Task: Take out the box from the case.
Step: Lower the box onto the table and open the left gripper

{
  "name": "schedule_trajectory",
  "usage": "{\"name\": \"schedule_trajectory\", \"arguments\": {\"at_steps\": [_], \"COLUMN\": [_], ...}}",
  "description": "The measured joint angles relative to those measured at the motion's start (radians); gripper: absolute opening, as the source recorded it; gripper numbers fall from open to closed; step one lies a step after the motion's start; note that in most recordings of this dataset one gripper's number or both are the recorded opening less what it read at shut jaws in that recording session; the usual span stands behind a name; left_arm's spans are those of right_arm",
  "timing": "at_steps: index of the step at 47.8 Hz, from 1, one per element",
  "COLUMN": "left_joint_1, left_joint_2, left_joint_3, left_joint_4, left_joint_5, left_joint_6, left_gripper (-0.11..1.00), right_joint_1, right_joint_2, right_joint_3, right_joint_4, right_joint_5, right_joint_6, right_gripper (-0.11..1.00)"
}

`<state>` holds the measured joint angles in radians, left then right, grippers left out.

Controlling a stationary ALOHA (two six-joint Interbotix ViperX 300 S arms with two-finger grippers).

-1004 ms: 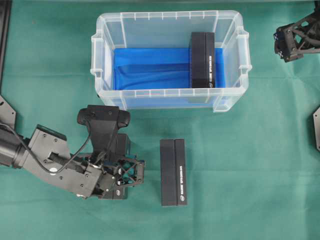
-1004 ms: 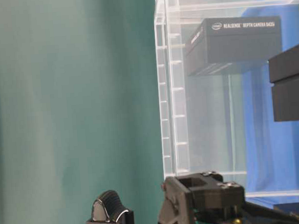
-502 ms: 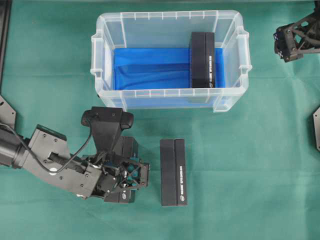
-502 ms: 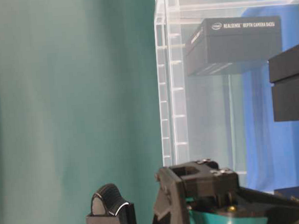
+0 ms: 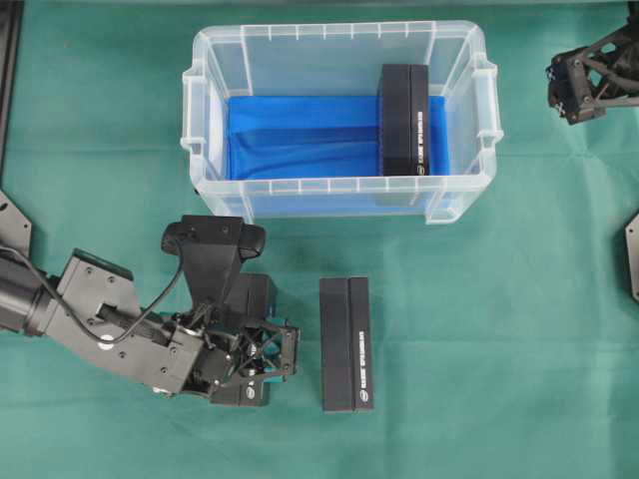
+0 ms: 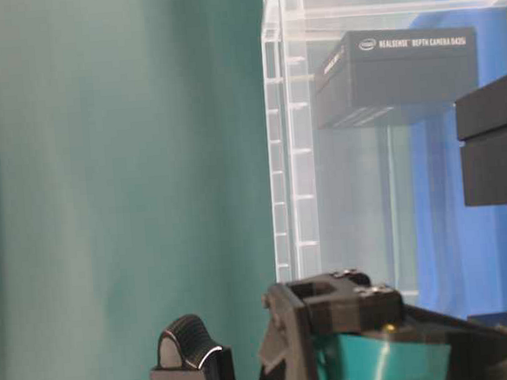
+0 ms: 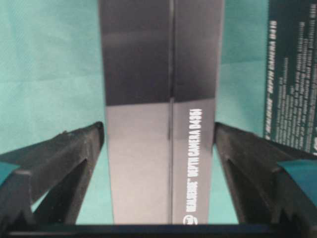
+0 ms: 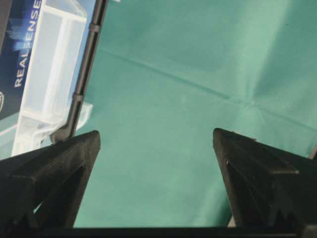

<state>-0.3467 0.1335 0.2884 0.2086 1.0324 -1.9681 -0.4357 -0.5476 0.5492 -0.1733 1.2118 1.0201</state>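
The case point(image 5: 200, 110), a clear bin with a blue lining, stands at the back centre of the green cloth. One black box point(image 5: 404, 118) stands inside it at the right end, also visible through the wall point(image 6: 398, 75). My left gripper point(image 5: 248, 367) is at the front left, open around a second black box point(image 5: 256, 295) that lies on the cloth. In the left wrist view that box point(image 7: 161, 124) lies between the fingers point(image 7: 69, 158), with green cloth showing on both sides. My right gripper point(image 5: 574, 85) hovers open and empty beyond the case's right end.
A third black box point(image 5: 345, 343) lies on the cloth just right of my left gripper, seen at the right edge point(image 7: 292, 74) in the wrist view. The case's corner point(image 8: 44, 89) is at the left of the right wrist view.
My left gripper's jaws have widened off the box they held, which now lies on the cloth. The left arm shifted slightly right. The right arm has not moved.
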Motion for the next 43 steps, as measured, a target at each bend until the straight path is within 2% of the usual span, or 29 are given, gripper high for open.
{"name": "schedule_trajectory", "arguments": {"at_steps": [32,37,43], "left_joint_1": [0.003,0.005,0.005], "left_joint_2": [-0.054,-0.071,-0.101], "left_joint_3": [-0.006,-0.032,-0.095], "left_joint_4": [-0.002,-0.002,-0.002], "left_joint_5": [0.012,0.051,0.155], "left_joint_6": [0.002,0.003,0.009], "left_gripper": [0.95,0.95,0.95], "right_joint_1": [-0.002,0.000,-0.002], "right_joint_2": [0.000,0.000,0.000], "right_joint_3": [0.000,0.000,0.000], "right_joint_4": [0.000,0.000,0.000], "right_joint_5": [-0.002,-0.002,-0.002], "right_joint_6": [0.000,0.000,0.000], "right_gripper": [0.93,0.93,0.93]}}
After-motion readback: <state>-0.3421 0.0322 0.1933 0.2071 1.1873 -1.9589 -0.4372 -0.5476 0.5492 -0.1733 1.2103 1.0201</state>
